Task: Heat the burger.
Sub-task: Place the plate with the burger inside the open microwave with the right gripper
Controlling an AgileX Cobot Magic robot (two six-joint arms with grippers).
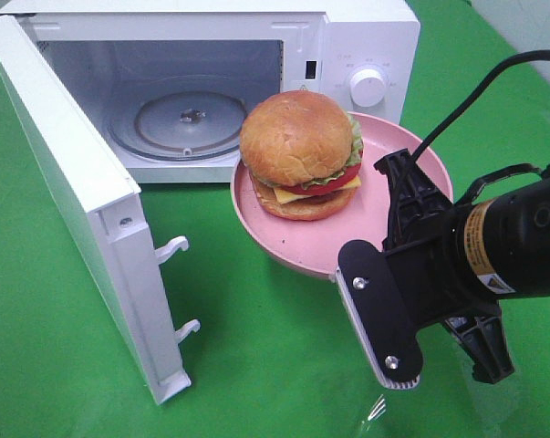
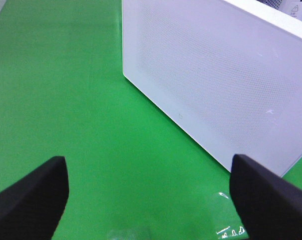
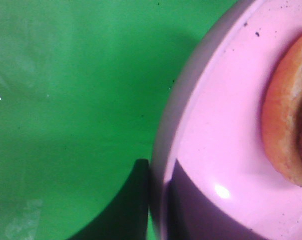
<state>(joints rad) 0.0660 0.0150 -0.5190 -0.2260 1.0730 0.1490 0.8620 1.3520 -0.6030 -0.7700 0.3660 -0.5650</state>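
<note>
Exterior high view: burger (image 1: 297, 155) sits on pink plate (image 1: 347, 239), toward the plate's far-left side. Plate is just in front of the microwave (image 1: 366, 36), at the right edge of its opening and below the knob. Right gripper (image 1: 384, 246) comes in from the right and is clamped on the plate's near-right rim. Plate looks lifted off the green cloth (image 1: 256, 347), with shadow under it. Microwave door (image 1: 65, 182) is swung wide open to the left; glass turntable (image 1: 179, 123) is bare inside. Right wrist view: rim pinched between the fingers, bun edge visible. Left wrist view: left gripper (image 2: 151, 200) has its fingers (image 2: 30, 200) spread wide, holding nothing, over cloth, facing the door's outer face.
</note>
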